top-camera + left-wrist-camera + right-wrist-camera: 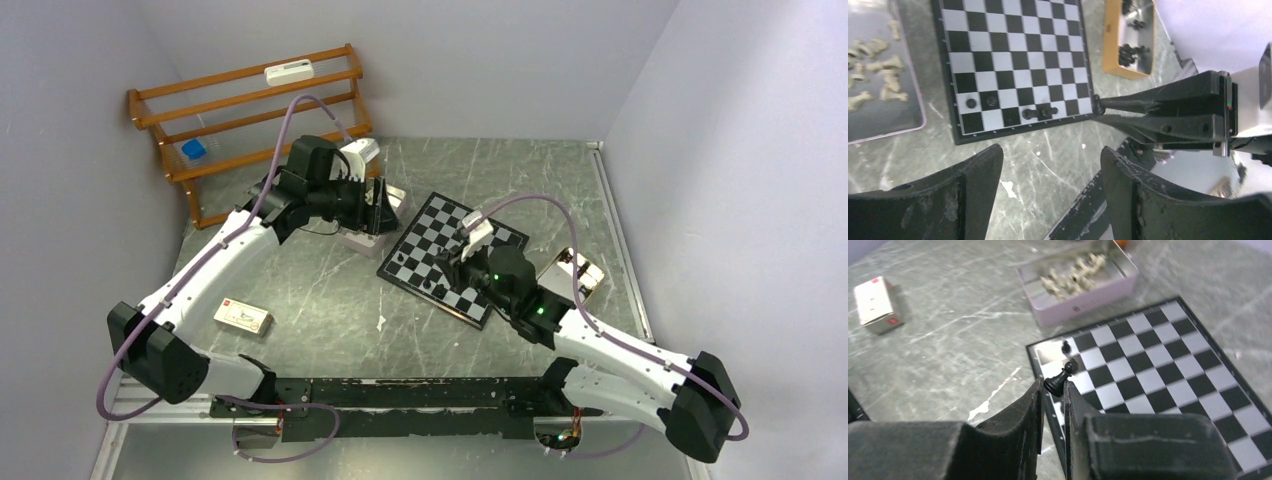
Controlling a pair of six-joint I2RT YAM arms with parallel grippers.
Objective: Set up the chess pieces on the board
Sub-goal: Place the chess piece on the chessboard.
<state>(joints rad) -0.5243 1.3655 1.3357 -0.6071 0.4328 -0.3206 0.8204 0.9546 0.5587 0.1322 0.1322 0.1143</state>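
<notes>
The right gripper (pixel 1053 390) is closed to a narrow gap on one black piece (pixel 1057 381), pinching its lower half so that the round head pokes out past the fingertips, tilted; the piece hangs well above the board (pixel 437 228), its base clear of it; the left wrist view shows these fingers lying almost level, tips only lining up with the board's rim; the right arm reaches from its base at the near right, forward and inward, with the wrist high over the board's near side

The left gripper (pixel 1052 155) stands wide, with nothing between its fingers and nothing touched that I can see; from above it hangs over the pink tray (pixel 1083 302) just left of the board, the left arm stretched far forward from the near left and the wrist bent down

The board lies mid-table, turned cornerwise to the arms; four other black pieces (pixel 992 100) can be counted standing on it, all in the two rows nearest the right gripper, the last two so close together that one more could hide there; the rest of the squares are bare

There are two trays; the pink one holds a heap of white pieces (pixel 888 62), too tangled to count; the orange tray (pixel 1110 35), just right of the board, holds several black ones in dark clumps; one small box (pixel 875 305) lies on the table well left of the board; one wooden rack (pixel 250 110) stands in the far left corner
</notes>
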